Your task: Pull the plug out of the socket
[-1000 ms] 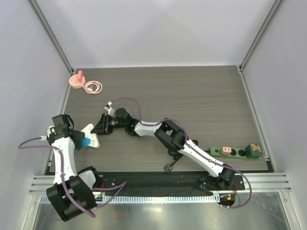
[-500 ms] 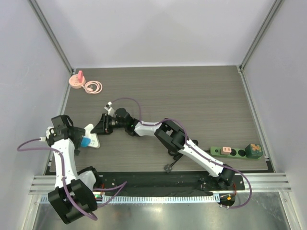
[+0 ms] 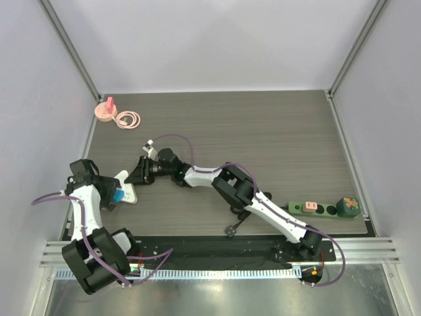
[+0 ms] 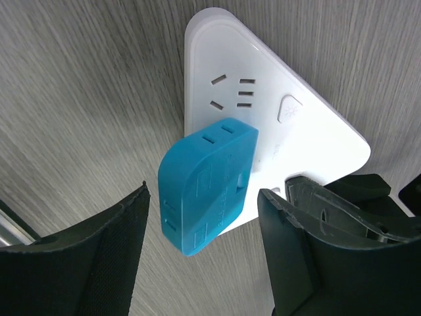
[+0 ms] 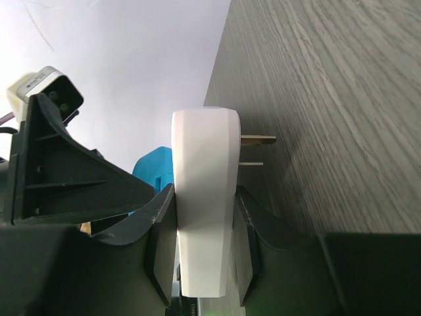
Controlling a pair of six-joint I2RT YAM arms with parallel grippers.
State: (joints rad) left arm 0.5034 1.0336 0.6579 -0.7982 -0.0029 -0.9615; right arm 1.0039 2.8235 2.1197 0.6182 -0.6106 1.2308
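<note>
A white triangular adapter (image 4: 289,125) with a blue plug (image 4: 207,184) in its face is at the table's left (image 3: 126,189). My right gripper (image 5: 204,230) is shut on the adapter's edges (image 5: 204,197); the adapter's metal prongs (image 5: 256,139) stick out towards the table. My left gripper (image 4: 204,250) is open, its fingers (image 4: 99,257) on either side of the blue plug without touching it. The socket, a dark green power strip (image 3: 322,209), lies at the near right with a pink plug (image 3: 309,207) in one outlet, far from both grippers.
A pink holder with a coiled pink cable (image 3: 117,115) sits at the far left corner. A green block (image 3: 347,207) stands at the strip's right end. A small black plug (image 3: 230,230) lies near the front edge. Metal frame posts line both sides.
My left arm's elbow and purple cable have shifted left and towards the far side. The blue plug, white adapter and right arm have stayed where they were.
</note>
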